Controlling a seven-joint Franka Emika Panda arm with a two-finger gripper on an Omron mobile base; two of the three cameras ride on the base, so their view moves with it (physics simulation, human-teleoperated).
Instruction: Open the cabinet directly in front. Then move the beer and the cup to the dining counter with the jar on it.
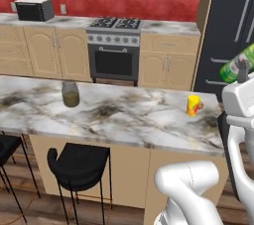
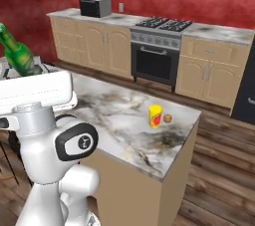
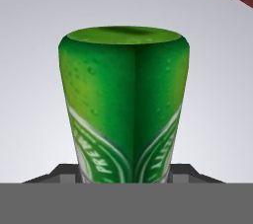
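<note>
So at this point we had the beer (image 3: pixel 123 104) pinched in the gripper (image 3: pixel 123 176), jaws pressed against the lower body of the bottle on either side, right by the white-lettered label. From the hand camera we were looking along the green glass at its flat end, with pale blank background behind it. In the left base view the bottle (image 1: pixel 237 66) was up in the air at the right edge, tilted, in front of the dark fridge (image 1: pixel 233 26) and above the far right end of the dining counter (image 1: pixel 114 120). From the right base view it (image 2: pixel 17 51) leaned with its neck pointing up and to the left, just over the arm's white wrist. The cup (image 1: pixel 194 105) was already sitting upright on the marble near that right end, red-orange mark showing, and in the right base view a small brown round thing (image 2: pixel 168 118) lay just beside the cup (image 2: pixel 156 116). The jar (image 1: pixel 71 94) stood well apart from it, further left along the same top. Black stools (image 1: pixel 79 162) were tucked under the near edge. Back against the red wall we could see the stove (image 1: pixel 114 45) and a toaster oven (image 1: pixel 33 9) on the worktop.
</note>
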